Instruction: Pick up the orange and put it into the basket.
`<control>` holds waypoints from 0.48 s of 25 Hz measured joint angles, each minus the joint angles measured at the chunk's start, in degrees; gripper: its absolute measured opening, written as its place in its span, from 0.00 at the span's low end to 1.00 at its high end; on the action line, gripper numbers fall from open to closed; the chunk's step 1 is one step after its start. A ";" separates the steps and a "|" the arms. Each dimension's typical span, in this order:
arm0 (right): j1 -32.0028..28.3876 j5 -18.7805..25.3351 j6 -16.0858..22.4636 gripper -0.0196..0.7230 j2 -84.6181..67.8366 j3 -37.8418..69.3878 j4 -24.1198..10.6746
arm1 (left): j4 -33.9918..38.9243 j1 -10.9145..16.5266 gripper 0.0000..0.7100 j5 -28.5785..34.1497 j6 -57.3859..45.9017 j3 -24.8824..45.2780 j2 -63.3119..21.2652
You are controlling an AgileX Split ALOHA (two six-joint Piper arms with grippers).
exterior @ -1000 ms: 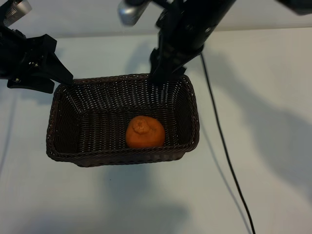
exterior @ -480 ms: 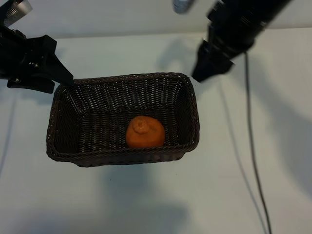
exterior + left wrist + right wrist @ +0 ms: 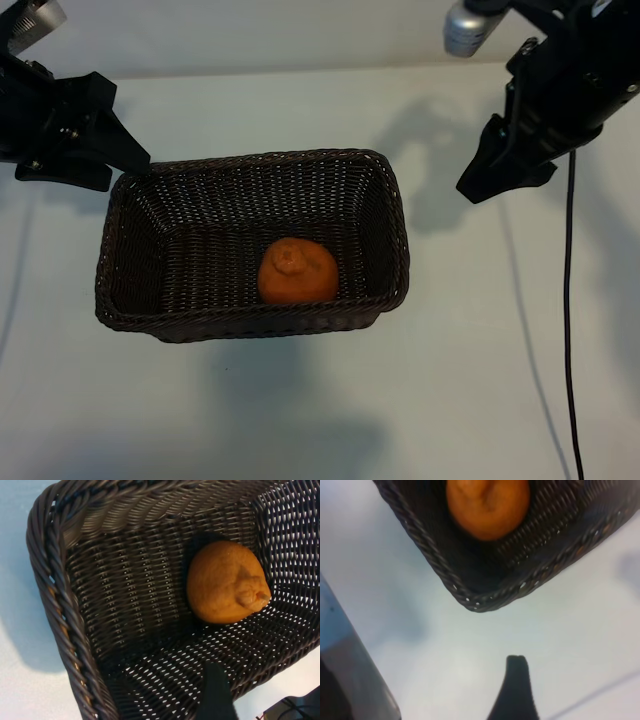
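right wrist view only. corner of dark woven basket [image 3: 470,592] seen from outside and above, braided rim rounding the corner. orange [image 3: 487,505] inside, resting close against the inner wall near that corner, cut off by frame edge. pale table surface [image 3: 420,645] around the basket. one dark fingertip of right gripper [image 3: 516,680] over bare table, apart from basket rim, holding nothing. blurred grey-dark shape [image 3: 345,675] at frame edge, unidentifiable.

Left gripper [image 3: 128,160] and right gripper [image 3: 490,185] at about the same height — both open-jawed.
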 joint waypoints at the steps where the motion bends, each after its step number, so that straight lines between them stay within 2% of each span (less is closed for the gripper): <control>1: -0.04 0.00 -0.28 0.79 -0.44 0.02 0.17 | 0.00 0.00 0.74 0.00 0.00 0.00 0.00; 7: -0.51 0.00 -0.62 0.76 -2.30 0.13 -0.39 | 0.00 0.00 0.74 0.00 0.01 0.00 0.00; 12: -3.92 0.12 -0.77 0.74 -4.84 0.24 -0.52 | 0.00 0.00 0.74 0.00 0.07 0.00 0.00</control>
